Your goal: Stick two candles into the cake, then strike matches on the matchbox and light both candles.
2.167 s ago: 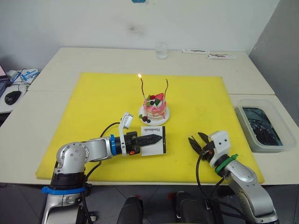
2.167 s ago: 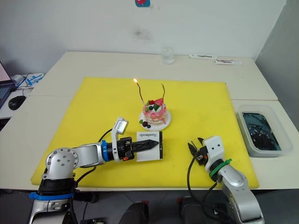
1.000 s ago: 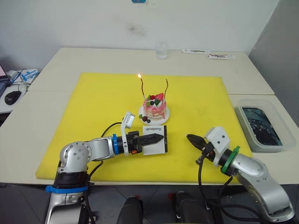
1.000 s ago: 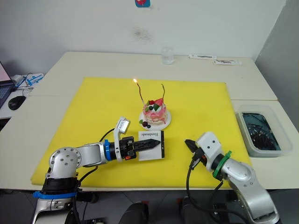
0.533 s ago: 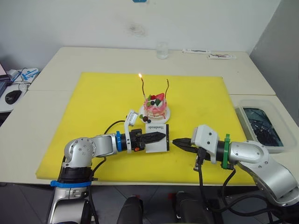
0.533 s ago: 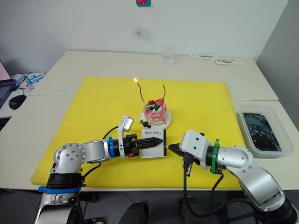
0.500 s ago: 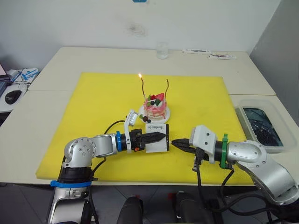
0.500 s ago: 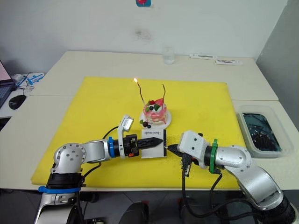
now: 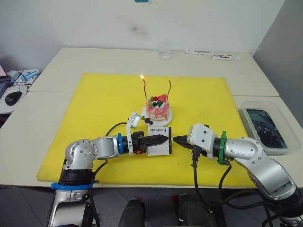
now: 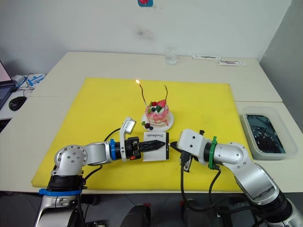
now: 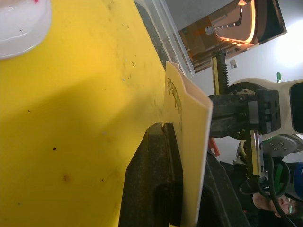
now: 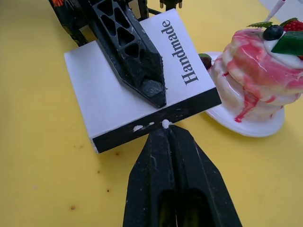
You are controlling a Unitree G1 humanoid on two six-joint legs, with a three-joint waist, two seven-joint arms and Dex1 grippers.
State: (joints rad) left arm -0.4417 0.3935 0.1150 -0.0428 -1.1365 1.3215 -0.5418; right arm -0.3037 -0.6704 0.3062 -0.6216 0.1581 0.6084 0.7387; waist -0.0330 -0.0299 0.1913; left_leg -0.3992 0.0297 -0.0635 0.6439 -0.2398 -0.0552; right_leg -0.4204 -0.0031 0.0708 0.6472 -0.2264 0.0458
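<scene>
Both candles (image 9: 169, 91) stand in the cake (image 9: 157, 108); the left one burns, the right is unlit. The left gripper (image 9: 163, 139) clamps the matchbox (image 9: 159, 141) near the cake. The right gripper (image 12: 165, 130), pinched on a match (image 12: 165, 124), presses its pale head against the black strip, ready to strike.

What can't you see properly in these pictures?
- The match: the right claw is shut at the matchbox's black strip; only a pale dot peeks out.
- The matchbox's far face: the left claw covers it.
- What's in the plastic bin: too dark and small, eye views.
</scene>
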